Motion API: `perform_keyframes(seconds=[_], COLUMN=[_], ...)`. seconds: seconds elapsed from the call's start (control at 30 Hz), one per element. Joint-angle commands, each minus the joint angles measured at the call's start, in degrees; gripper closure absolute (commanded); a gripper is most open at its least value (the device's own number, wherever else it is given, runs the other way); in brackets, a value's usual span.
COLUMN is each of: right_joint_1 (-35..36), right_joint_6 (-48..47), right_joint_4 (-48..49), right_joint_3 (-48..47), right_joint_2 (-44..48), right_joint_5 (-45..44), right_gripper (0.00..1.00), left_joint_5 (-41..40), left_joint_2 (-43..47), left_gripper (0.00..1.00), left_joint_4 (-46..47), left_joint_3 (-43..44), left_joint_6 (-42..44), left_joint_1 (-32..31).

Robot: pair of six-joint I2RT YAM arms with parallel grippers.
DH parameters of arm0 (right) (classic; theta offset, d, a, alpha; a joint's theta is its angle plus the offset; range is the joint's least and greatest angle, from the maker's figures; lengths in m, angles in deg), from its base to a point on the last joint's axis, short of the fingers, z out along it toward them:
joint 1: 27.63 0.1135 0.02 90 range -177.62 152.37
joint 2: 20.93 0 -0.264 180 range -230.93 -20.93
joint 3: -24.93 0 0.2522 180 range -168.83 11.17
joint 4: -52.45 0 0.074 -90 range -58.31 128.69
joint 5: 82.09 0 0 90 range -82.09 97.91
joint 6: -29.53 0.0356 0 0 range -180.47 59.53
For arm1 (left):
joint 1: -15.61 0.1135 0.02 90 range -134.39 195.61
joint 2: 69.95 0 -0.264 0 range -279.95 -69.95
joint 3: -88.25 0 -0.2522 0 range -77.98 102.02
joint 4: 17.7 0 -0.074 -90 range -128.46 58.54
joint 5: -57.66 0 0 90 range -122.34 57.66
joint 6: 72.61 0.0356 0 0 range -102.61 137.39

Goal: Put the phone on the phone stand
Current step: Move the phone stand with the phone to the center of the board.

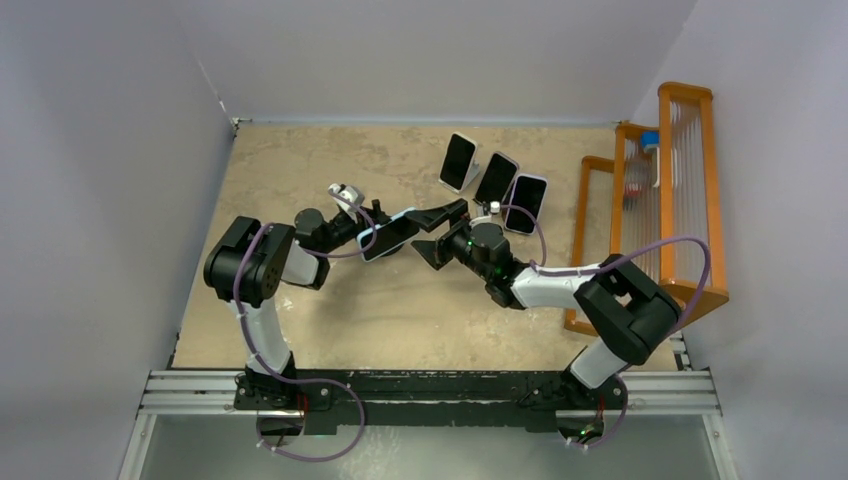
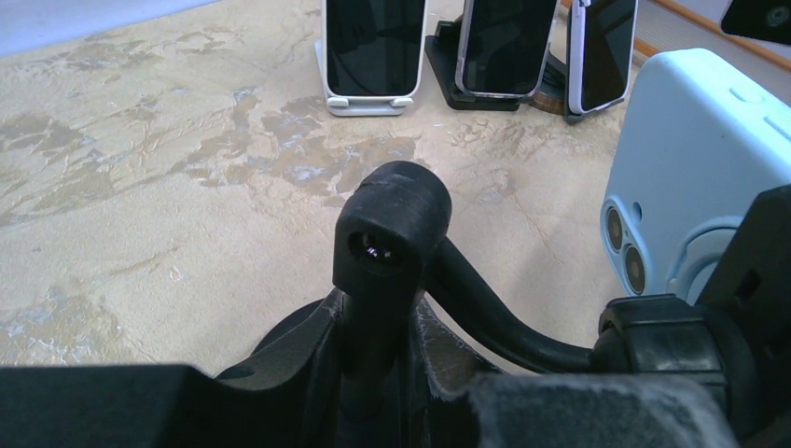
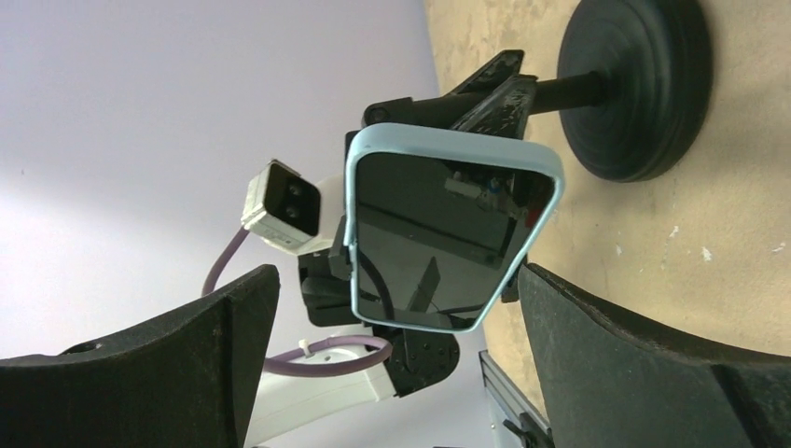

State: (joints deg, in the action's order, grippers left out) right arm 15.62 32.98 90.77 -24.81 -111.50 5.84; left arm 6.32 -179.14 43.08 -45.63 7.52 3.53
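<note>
The phone [image 1: 388, 235] has a light blue case and a dark screen. It sits tilted on the holder of a black phone stand [image 2: 392, 233] with a round base [image 3: 634, 84]. My left gripper [image 1: 362, 222] is shut on the stand's upright post [image 2: 373, 355], with the phone's back [image 2: 700, 177] just to its right. My right gripper [image 1: 440, 232] is open. Its two fingers [image 3: 140, 364] flank the lower end of the phone's screen [image 3: 438, 243] without touching it.
Three other phones [image 1: 497, 180] stand on their own stands at the back of the table, and they also show in the left wrist view [image 2: 373, 47]. An orange wire rack [image 1: 660, 200] stands along the right edge. Grey walls enclose the tan table [image 1: 300, 170].
</note>
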Motion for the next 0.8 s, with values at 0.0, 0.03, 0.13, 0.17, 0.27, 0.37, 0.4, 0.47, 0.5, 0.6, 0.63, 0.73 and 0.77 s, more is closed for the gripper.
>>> perform_keyframes(seconds=[0.0,0.03,0.13,0.17,0.27,0.37,0.4,0.47,0.5,0.6,0.63,0.73,0.77], right_joint_1=[0.3,0.3,0.3,0.3,0.3,0.2,0.2,0.2,0.2,0.2,0.2,0.2,0.2], right_joint_6=[-0.2,-0.3,-0.6,-0.6,-0.3,0.2,0.3,0.2,0.3,0.3,0.3,0.1,0.1], right_joint_4=[-2.2,-2.3,-3.5,-3.8,-4.1,-4.0,-3.9,-3.7,-3.2,-1.8,-1.7,-1.4,-1.2], right_joint_3=[-3.8,-4.2,-6.0,-6.4,-7.2,-7.7,-7.8,-8.2,-8.1,-7.8,-7.9,-7.8,-7.6], right_joint_2=[-1.6,-1.9,-2.8,-3.0,-3.7,-4.5,-4.8,-5.5,-5.8,-6.9,-7.2,-7.9,-8.1], right_joint_5=[-2.3,-2.5,-2.6,-2.5,-2.1,-2.1,-1.9,-1.7,-1.6,-1.1,-0.7,-0.6,-0.7], right_gripper=[0.01,0.01,0.01,0.01,0.01,0.01,0.01,0.02,0.06,0.10,0.09,0.07,0.07], left_joint_5=[0.9,0.9,1.0,1.0,1.1,1.1,1.2,1.1,1.1,1.1,1.1,1.0,1.0], left_joint_2=[-0.1,0.0,-0.1,-0.2,-0.2,-0.3,-0.3,-0.3,-0.3,-0.2,-0.1,0.2,0.2], left_gripper=[1.00,1.00,1.00,1.00,1.00,1.00,1.00,1.00,1.00,1.00,1.00,1.00,1.00], left_joint_4=[3.3,3.2,3.1,3.1,3.1,3.1,3.1,3.1,3.1,3.0,2.9,2.7,2.6], left_joint_3=[1.7,1.7,1.8,1.8,1.9,1.9,2.0,2.0,2.0,1.9,1.9,1.8,1.8], left_joint_6=[-2.2,-2.1,-2.2,-2.2,-2.2,-2.3,-2.3,-2.3,-2.3,-2.2,-2.2,-2.0,-1.9], left_joint_1=[0.0,0.0,0.0,0.0,0.0,0.0,0.0,0.0,0.0,0.0,0.0,0.0,0.0])
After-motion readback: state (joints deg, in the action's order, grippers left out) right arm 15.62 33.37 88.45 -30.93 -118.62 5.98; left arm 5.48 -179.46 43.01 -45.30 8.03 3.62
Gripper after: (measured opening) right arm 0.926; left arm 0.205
